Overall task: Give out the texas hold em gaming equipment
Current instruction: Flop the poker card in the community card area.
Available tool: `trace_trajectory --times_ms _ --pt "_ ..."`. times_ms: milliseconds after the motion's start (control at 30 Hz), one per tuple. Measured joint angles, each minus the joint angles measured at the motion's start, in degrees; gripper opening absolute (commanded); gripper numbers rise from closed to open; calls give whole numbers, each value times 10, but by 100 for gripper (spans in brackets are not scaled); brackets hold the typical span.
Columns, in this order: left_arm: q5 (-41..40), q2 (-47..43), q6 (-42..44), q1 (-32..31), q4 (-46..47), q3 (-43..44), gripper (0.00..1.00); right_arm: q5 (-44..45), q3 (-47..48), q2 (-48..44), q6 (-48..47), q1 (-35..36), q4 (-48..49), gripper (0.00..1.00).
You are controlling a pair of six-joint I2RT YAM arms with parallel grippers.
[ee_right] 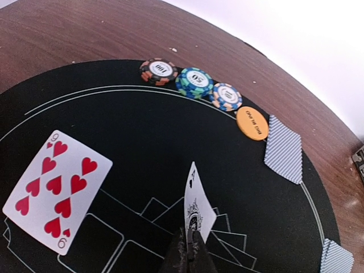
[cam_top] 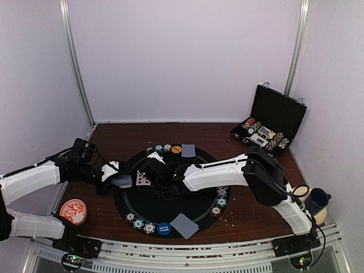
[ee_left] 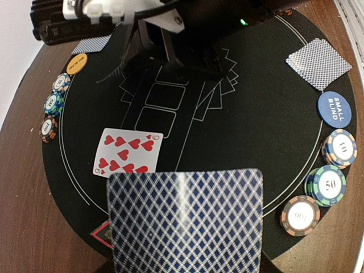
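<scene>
1. Bench (cam_top: 114, 133) of brown wood carries everything. Bare wood rings the mat, widest at the left and right sides, so both arms have room to swing out.
2. Round black mat (cam_top: 187, 206) is the playing field. The card boxes printed at its middle are probably where shared cards go.
3. Chip case (cam_top: 278, 111) stands open at the far right corner, well apart from the arms.
4. Left claw (cam_top: 115, 172) is partly closed around the pack of cards (ee_left: 185, 222). It holds the pack flat and back-up over the mat's left edge, likely as the stock to deal from.
5. Right claw (ee_right: 187, 250) is pinched fully shut on the lower edge of an ace (ee_right: 198, 207). The ace stands on edge above the printed boxes, near the face-up nine of hearts (ee_right: 54, 190).
6. Face-down cards (ee_left: 318, 62) lie at the rim, seemingly two seats' hands.
7. Poker chips (ee_left: 325, 185), the small blind button (ee_left: 336, 108) and the orange button (ee_right: 252, 123) hug the rim, which leaves the centre free.
</scene>
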Motion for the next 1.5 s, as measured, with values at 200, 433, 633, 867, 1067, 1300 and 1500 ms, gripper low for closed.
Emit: trace_trajectory --times_ms 200,433,633,867,1067,1300,1500 --pt "0 0 0 0 0 0 14 -46 6 30 -6 2 21 0" --pt "0 0 0 0 0 0 15 -75 7 41 -22 5 44 0" --pt "0 0 0 0 0 0 14 -92 -2 41 -41 8 72 0" --pt "0 0 0 0 0 0 15 -105 -2 41 -47 10 80 0" --pt "0 0 0 0 0 0 14 -108 -2 41 -48 10 80 8" --pt "0 0 0 0 0 0 15 -112 -2 45 -51 14 75 16" --pt "0 0 0 0 0 0 15 -112 -2 45 -55 18 74 23"
